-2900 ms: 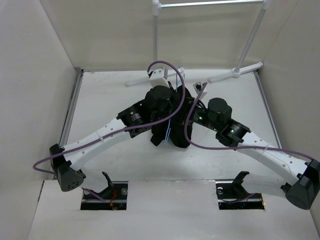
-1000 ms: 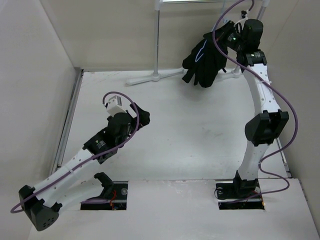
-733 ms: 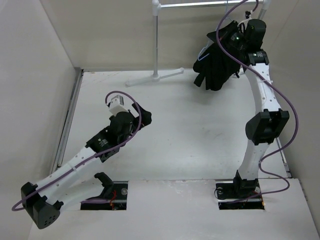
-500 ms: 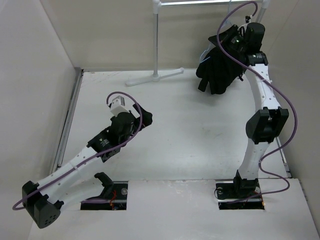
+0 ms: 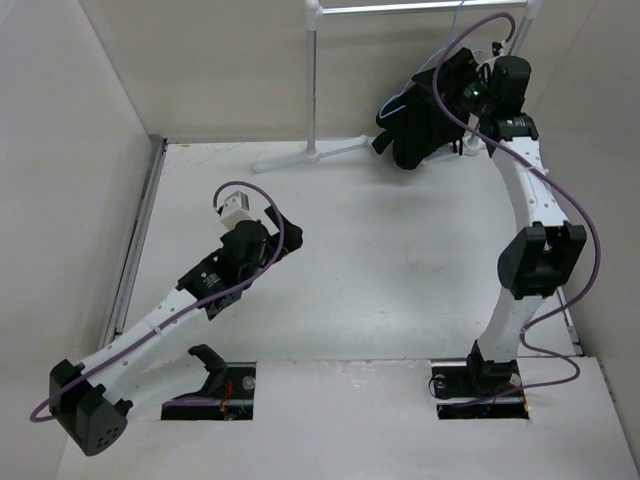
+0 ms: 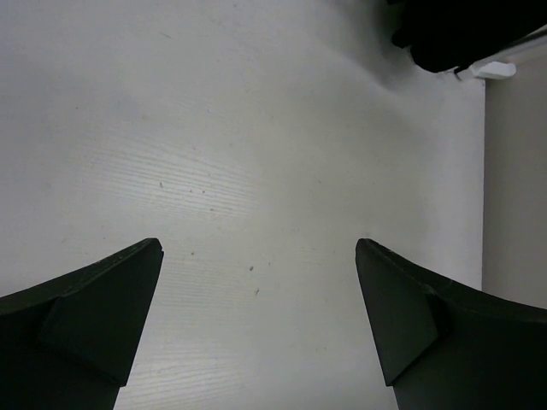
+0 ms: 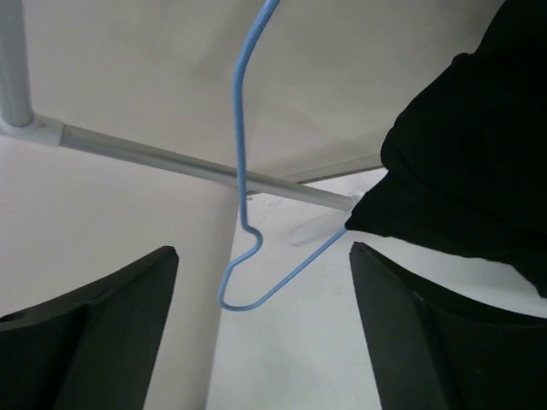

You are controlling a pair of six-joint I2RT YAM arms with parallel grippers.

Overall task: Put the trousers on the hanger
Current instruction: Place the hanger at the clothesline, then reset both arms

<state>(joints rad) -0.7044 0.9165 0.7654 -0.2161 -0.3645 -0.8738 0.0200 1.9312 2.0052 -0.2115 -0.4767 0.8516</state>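
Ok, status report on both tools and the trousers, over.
Left tool open, empty, over the table. Right tool open by thin pale-blue wire hanger. Soft black fabric trousers hanging on it. No obstruction seen.

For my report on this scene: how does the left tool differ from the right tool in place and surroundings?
Height: the left tool sits low over the table; the right tool is raised near the rail. Surroundings: the left tool faces mostly the table; the right tool faces the blue hanger and black trousers. Both stand open and hold nothing.
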